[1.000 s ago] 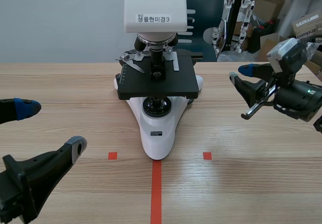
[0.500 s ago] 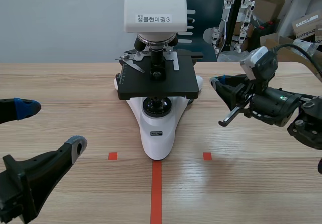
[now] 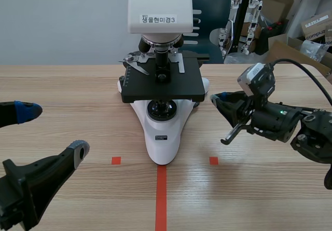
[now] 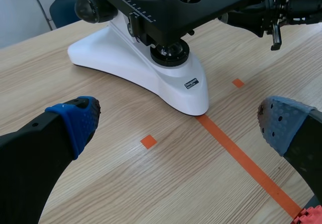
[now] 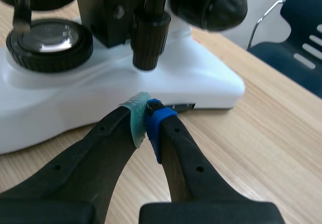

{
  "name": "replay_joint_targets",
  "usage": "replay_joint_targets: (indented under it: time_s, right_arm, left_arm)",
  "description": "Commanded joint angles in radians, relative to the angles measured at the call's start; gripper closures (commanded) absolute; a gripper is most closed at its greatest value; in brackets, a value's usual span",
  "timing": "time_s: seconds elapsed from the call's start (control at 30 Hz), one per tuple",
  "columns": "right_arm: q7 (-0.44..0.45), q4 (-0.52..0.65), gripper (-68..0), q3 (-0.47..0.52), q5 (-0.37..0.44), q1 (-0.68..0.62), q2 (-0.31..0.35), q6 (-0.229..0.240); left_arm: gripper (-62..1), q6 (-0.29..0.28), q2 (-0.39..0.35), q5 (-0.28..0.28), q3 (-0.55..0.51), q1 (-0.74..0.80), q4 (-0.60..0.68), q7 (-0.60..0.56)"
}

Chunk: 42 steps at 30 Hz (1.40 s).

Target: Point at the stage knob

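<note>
Fingers: right gripper (image 5: pixel 147 121) pads pressed together, nothing held; left gripper (image 4: pixel 178 126) spread wide | knob (image 5: pixel 149 42) just ahead of right tips, apart, hanging from microscope (image 5: pixel 211 85) | Handling: rigid, ribbed, probably turns freely; needs no hold, light touch at most.

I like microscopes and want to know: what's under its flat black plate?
Under the black stage sit a round lens on the white base and a hanging stage knob. The stage covers whatever is fixed higher up underneath.

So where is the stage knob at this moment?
In the right wrist view the stage knob hangs over the microscope's white base, just ahead of the shut right gripper, beside the large focus knob.
</note>
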Motion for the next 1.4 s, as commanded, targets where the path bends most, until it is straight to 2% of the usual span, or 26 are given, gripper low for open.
replay_joint_targets:
  time_s: [0.0,0.2,0.4,1.37]
  right_arm:
    - [0.026,-0.003,-0.6,0.007,0.011,0.009,0.008,0.001]
    - [0.043,-0.008,-0.6,0.007,0.011,0.003,0.011,0.000]
    - [0.076,-0.008,-0.6,0.007,0.011,-0.020,0.016,-0.023]
    - [0.087,-0.008,-0.6,0.007,0.011,-0.024,0.016,-0.023]
  left_arm:
    - [-62.3,0.005,0.003,-0.010,0.006,-0.003,0.017,-0.017]
    - [-62.3,0.005,0.003,-0.010,0.006,-0.003,0.017,-0.017]
    - [-62.3,0.005,0.003,-0.010,0.006,-0.003,0.017,-0.017]
    - [-62.3,0.005,0.003,-0.010,0.006,-0.003,0.017,-0.017]
